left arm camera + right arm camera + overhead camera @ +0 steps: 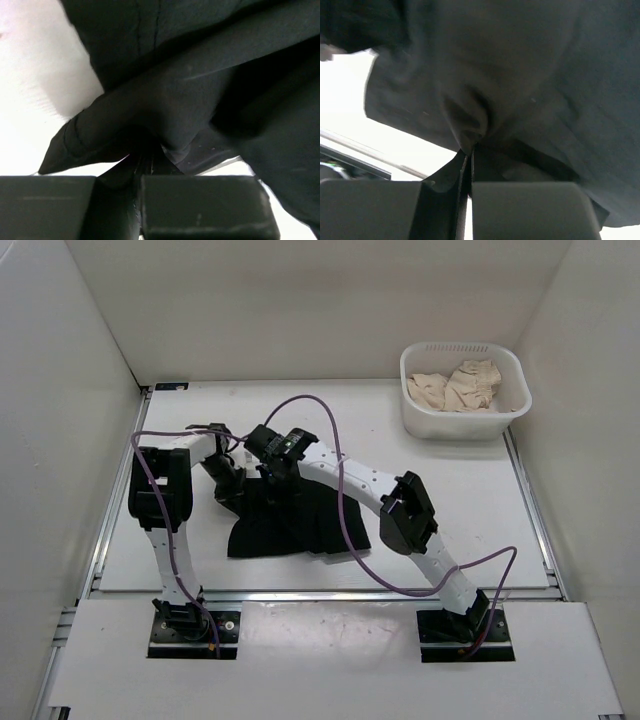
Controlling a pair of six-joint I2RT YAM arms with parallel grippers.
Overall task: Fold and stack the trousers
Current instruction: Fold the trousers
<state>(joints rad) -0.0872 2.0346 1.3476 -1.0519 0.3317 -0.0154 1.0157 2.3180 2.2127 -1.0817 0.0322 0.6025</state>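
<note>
Ideally, with the left hand (141, 159) and right hand (469, 150) both clamped on the black trousers (295, 528), the pinched edge should be lifted evenly and laid over flat.

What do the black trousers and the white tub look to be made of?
The trousers: soft cloth, matte black, going by the loose folds and a stitched seam in the left wrist view; exact fibre cannot be told. The tub: probably rigid plastic, smooth white, with a slotted rim.
</note>
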